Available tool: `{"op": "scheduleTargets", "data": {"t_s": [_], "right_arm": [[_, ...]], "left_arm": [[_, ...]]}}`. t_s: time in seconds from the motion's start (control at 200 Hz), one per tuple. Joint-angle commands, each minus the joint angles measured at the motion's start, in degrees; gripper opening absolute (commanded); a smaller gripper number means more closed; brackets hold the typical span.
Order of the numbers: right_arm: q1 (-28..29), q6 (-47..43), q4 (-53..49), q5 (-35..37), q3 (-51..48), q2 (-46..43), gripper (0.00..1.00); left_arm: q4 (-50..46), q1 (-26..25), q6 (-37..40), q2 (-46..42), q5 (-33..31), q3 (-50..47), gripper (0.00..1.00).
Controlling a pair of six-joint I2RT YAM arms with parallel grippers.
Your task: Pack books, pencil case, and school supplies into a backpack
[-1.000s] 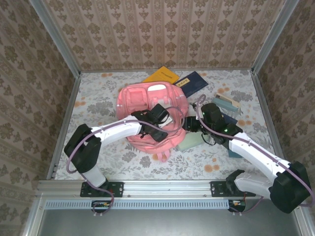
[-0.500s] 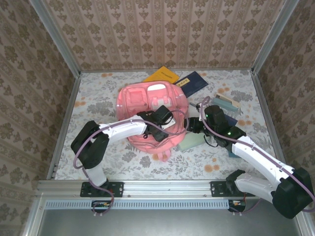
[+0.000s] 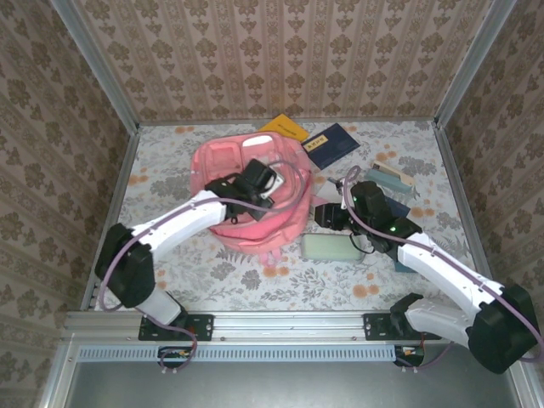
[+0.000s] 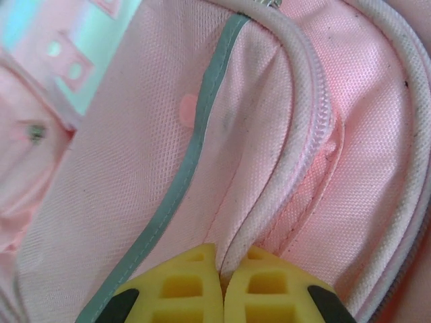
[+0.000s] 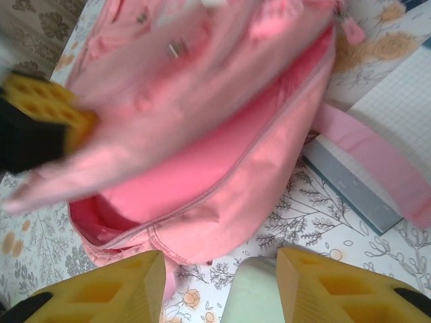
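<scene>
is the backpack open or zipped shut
Open. The backpack gapes along its unzipped zipper, pink lining showing inside, in the right wrist view; the left gripper is shut on its zipper edge.

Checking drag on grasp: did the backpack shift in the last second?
Yes: backpack slid left, away from the navy book and the pencil case.

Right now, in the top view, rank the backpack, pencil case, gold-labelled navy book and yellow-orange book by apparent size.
1. backpack
2. gold-labelled navy book and pencil case, too alike to rank
3. yellow-orange book, partly behind the backpack
</scene>
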Motion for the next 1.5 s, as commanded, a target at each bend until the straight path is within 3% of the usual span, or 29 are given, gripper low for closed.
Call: {"op": "scheduleTargets", "data": {"t_s": [0.0,0.26,0.395,0.61,0.725,0.815,1.045,1.22,1.495], "right_arm": [[0.16,1.51,2.35,-3.65,2.17,2.85,0.47],[3.39,1.46,3.31,-3.17,6.86,11.56,0.47],[3.47,1.84,-1.86,1.81,10.76,14.25,0.49],[0.5,2.83,-9.36,11.68,12.63,14.76,0.61],[-3.37,2.82,-12.52,16.2,12.11,13.24,0.67],[-7.62,2.87,-14.82,18.58,11.62,12.47,0.78],[-19.71,-0.72,-14.84,13.82,11.54,13.12,0.79],[-26.92,-1.83,-15.91,13.89,13.94,18.37,0.79],[-34.82,0.76,-17.57,14.69,15.13,24.43,0.8]], "left_arm": [[-4.22,2.53,-5.84,-3.77,-0.94,4.58,0.0],[-10.0,4.35,-11.96,-7.63,-6.28,7.59,0.0],[-12.64,4.7,-14.03,-9.83,-6.69,7.5,0.0],[-11.3,6.11,-19.26,-12.84,-4.69,4.82,0.0],[-10.76,7.94,-21.68,-13.35,-2.7,3.82,0.0],[-9.17,8.21,-21.89,-14.01,-1.91,2.41,0.0],[-9.37,8.39,-19.81,-13.48,-2.05,0.67,0.0],[-9.93,8.44,-18.99,-14.6,-1.6,-1.9,0.0],[-11.34,9.06,-19.34,-15.67,-4.88,-4.38,0.0]]}}
